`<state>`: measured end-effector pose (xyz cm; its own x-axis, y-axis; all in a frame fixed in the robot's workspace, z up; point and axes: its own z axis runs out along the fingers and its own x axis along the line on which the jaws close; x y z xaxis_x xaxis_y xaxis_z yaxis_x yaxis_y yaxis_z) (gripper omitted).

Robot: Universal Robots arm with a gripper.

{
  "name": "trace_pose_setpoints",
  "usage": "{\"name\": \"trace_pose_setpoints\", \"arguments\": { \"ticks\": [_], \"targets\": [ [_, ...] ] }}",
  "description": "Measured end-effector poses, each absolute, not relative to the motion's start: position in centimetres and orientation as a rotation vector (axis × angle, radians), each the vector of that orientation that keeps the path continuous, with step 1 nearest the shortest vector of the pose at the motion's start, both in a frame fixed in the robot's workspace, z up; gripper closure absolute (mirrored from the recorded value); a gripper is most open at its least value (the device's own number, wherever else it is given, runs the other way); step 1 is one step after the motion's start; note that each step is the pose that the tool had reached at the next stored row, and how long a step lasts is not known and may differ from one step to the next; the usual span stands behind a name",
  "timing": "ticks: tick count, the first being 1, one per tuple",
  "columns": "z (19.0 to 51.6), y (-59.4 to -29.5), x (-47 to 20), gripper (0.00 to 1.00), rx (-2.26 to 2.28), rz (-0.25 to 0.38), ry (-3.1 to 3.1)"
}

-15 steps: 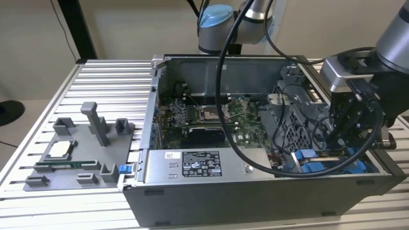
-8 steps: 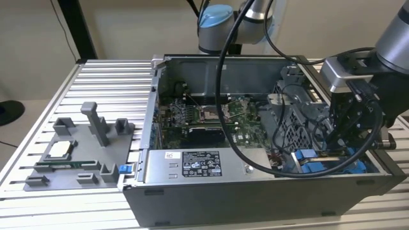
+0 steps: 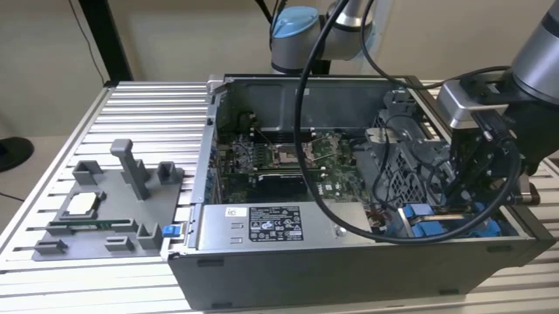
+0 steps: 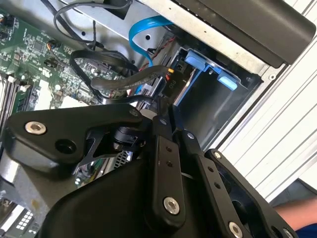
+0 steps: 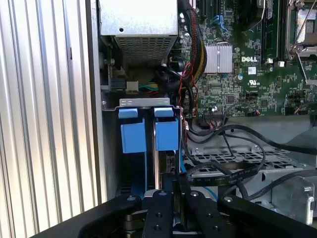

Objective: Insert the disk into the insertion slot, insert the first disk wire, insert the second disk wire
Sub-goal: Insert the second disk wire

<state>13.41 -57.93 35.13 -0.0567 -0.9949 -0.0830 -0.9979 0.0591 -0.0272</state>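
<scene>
The disk (image 5: 166, 134) stands in the insertion slot (image 5: 146, 102), showing its blue carrier end beside a second blue carrier (image 5: 132, 137); its metal body is hidden. My gripper (image 5: 172, 184) hangs right over that carrier, its black fingers (image 4: 163, 158) drawn together on the black connector (image 4: 167, 84) of a disk wire (image 4: 124, 82). This flat black wire bundle trails off toward the motherboard. A blue data cable (image 4: 143, 27) loops behind the bay. In the exterior view my gripper (image 3: 463, 203) reaches down into the case's near corner on the exterior view's right, by the blue carriers (image 3: 428, 222).
The open computer case (image 3: 349, 261) lies on a slatted aluminium table (image 3: 140, 111). Inside are the motherboard (image 3: 279, 157), a labelled power-supply box (image 3: 271, 226) and a perforated cage (image 3: 410, 170). A grey parts fixture (image 3: 105, 209) sits at the exterior view's left. Loose black cables (image 5: 233, 144) cross near the bay.
</scene>
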Motion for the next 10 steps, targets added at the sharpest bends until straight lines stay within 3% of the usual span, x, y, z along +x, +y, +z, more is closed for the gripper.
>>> {"name": "trace_pose_setpoints", "arguments": {
  "ticks": [10],
  "targets": [
    [34.81, -57.89, 13.36, 1.00, -2.100, 0.053, 2.225]
  ]
}}
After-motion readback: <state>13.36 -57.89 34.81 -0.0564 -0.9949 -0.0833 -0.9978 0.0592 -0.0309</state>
